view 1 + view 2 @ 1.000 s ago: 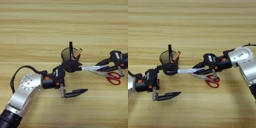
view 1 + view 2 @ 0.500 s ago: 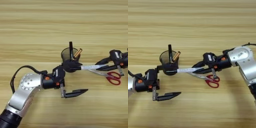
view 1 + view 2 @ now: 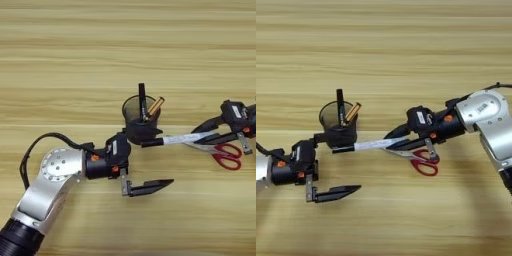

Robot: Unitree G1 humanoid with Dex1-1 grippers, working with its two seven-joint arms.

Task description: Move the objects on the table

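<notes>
The left gripper is gaping wide, one finger by the pen cup, the other hanging free above the table. The right gripper is pinching the white marker, its black cap beside the cup. The scissors are lying beneath the right gripper.

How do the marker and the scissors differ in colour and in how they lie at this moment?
The marker is slim and white with a black cap; the scissors are steel with red handles. The marker is held by the right hand, its capped end reaching toward the pen cup; the scissors lie flat on the table, partly under that hand. Both are long, thin desk items lying roughly sideways.
</notes>
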